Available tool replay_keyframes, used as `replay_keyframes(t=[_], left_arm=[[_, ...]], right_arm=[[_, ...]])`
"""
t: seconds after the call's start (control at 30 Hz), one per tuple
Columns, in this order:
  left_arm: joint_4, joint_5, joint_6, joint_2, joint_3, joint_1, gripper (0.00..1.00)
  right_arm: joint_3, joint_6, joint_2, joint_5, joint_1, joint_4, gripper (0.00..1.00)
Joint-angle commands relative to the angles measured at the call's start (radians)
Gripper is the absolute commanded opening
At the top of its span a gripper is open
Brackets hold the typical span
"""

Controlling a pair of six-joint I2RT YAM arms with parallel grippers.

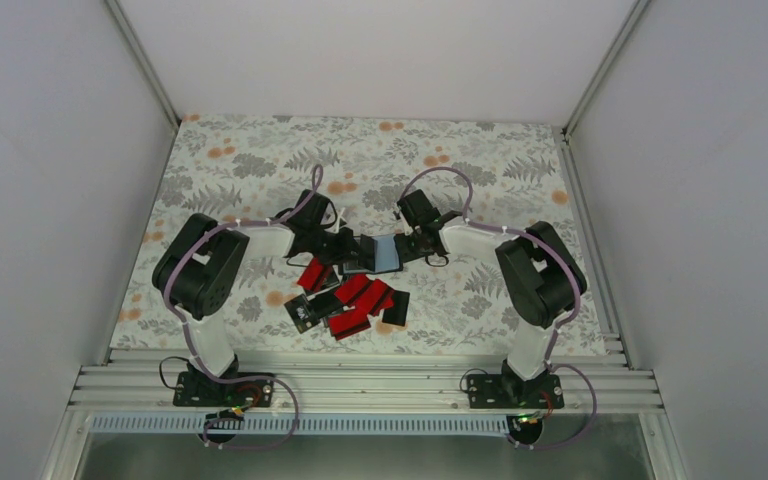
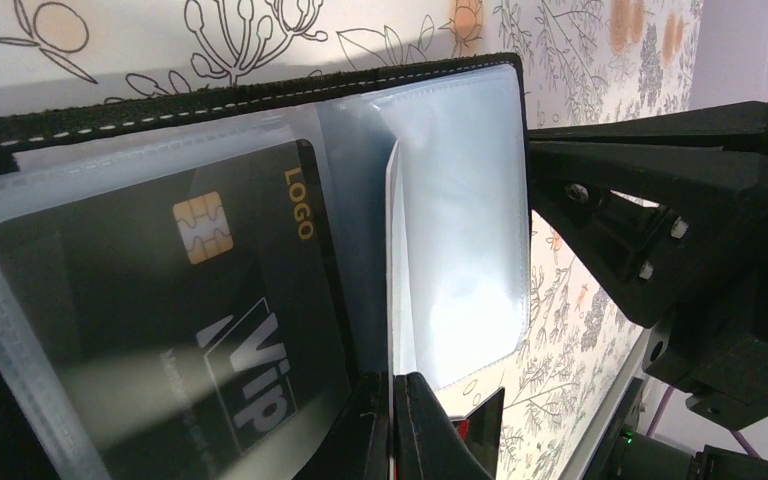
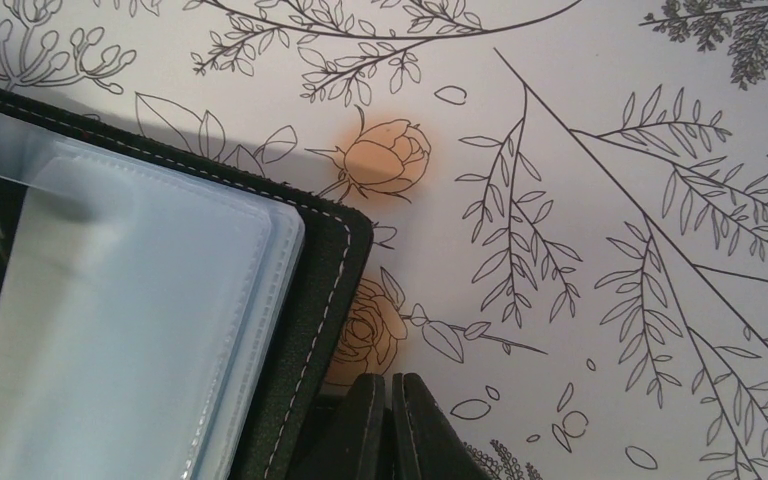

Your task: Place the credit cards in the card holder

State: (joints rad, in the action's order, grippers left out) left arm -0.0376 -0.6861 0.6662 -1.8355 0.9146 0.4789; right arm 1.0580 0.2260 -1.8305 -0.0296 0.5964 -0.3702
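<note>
**Card holder open between both grippers, loose cards nearer the bases**

Nearest the arm bases, the credit cards [image 1: 348, 302] lie in an overlapping heap of red and black on the flowered table [image 1: 260, 160]. Just beyond the heap, the card holder [image 1: 386, 254] lies spread open with its blue-grey inside up, one gripper at each side.

The left gripper [image 2: 392, 400] has its fingers pressed together on a thin sheet [image 2: 391, 260] seen edge-on at the holder's fold. Whether this is a card or a clear sleeve cannot be told. To its left, a black card [image 2: 180, 300] with a gold chip and the print "LOGO" already sits inside a clear pocket.

The right gripper [image 3: 392, 405] has its fingers closed against each other at the holder's stitched black cover. Whether the cover is caught between them cannot be told.
</note>
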Motion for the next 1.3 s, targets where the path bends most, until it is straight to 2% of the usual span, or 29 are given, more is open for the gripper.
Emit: replay_keyframes(t=[0.0,0.83,1.27], left_arm=[[0.034,-0.012,0.004,-0.021,0.014,-0.003,0.03],[0.185,-0.064,0.11,-0.01,-0.068,0.001,0.02],[0.205,-0.075,0.124,-0.02,-0.074,0.016,0.02]], right_arm=[[-0.037,-0.001,-0.003,0.013,0.005,-0.023,0.04],[-0.099,0.044,0.034,0.028,0.006,-0.019,0.04],[-0.119,0.055,0.03,0.036,0.011,-0.002,0.04]])
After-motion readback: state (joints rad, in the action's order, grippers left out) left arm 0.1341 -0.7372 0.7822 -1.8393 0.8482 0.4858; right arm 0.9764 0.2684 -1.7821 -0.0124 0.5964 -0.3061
